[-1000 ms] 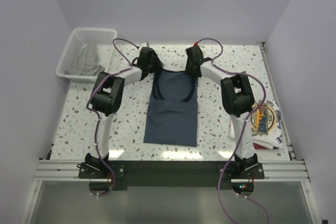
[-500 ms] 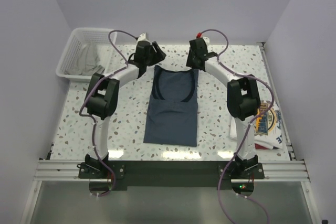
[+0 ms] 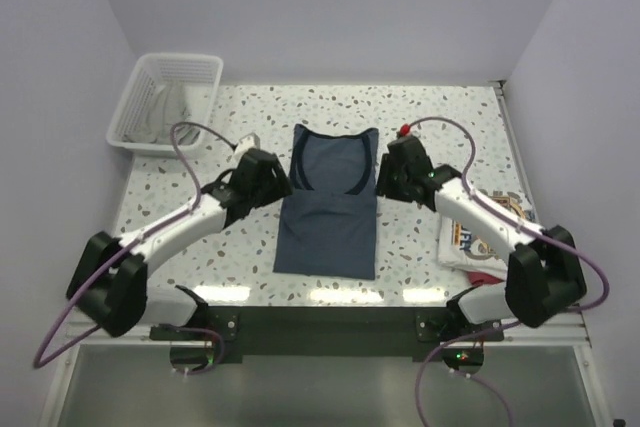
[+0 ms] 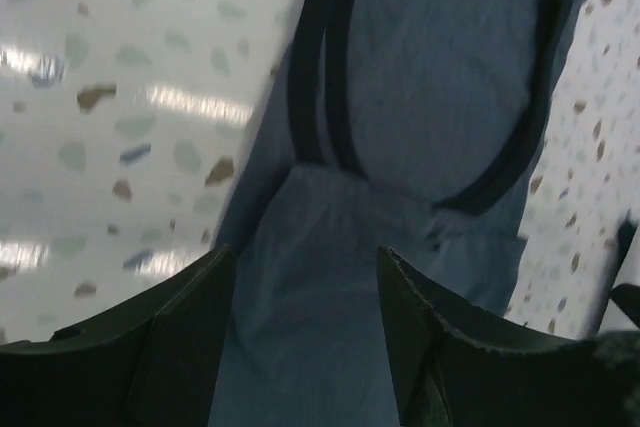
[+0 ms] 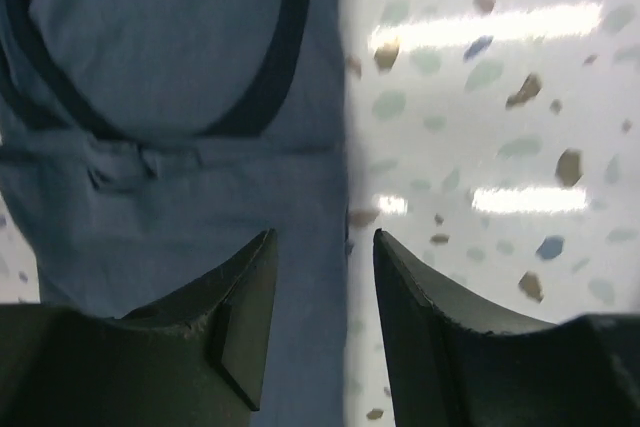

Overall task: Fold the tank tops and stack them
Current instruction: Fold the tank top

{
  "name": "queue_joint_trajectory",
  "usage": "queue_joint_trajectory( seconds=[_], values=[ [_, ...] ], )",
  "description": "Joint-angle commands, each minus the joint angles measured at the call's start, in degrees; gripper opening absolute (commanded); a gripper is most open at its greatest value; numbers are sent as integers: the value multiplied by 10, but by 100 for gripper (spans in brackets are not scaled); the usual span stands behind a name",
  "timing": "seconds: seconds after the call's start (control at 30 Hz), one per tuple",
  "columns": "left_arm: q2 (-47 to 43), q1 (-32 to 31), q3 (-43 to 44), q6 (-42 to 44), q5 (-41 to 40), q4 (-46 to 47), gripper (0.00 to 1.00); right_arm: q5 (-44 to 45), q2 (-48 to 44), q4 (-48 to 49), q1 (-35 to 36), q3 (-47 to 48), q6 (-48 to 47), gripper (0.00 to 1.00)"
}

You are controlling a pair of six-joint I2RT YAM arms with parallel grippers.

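Note:
The slate-blue tank top [image 3: 328, 209] lies flat in the middle of the table, folded into a narrow strip with its navy-trimmed neckline at the far end. My left gripper [image 3: 274, 183] is open and empty at its left edge; in the left wrist view [image 4: 305, 322] the blue cloth [image 4: 430, 97] shows between the fingers. My right gripper [image 3: 386, 180] is open and empty at its right edge; in the right wrist view [image 5: 325, 297] the cloth's right edge [image 5: 200, 77] lies between the fingers. The white tank top [image 3: 478, 244] lies folded at the right, partly under my right arm.
A white mesh basket [image 3: 140, 88] holding some grey cloth stands at the far left corner. The table's raised rail [image 3: 520, 162] runs along the right side. Purple cables loop above both arms.
Both grippers have left the far strap end of the blue tank top and drawn back toward me, now low beside its middle. The tank top lies flat and unmoved.

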Motion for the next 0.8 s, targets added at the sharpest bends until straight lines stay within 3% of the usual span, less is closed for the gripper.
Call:
queue_joint_trajectory(
  seconds=[0.0,0.17,0.3,0.47,0.77],
  values=[
    [-101,-50,-112,-44,-41,-109,64,-49,-109,-33,58,-109,62,47],
    [-220,-95,-187,-70,5,-171,64,-75,-223,-65,100,-227,124,46],
    [-263,-105,-220,-79,27,-204,61,-97,-276,-75,126,-286,169,46],
    [-259,-110,-246,-89,69,-197,60,-127,-278,-53,171,-321,217,46],
    [-239,-118,-282,-88,120,-158,56,-158,-264,14,184,-375,271,46]
  ],
)
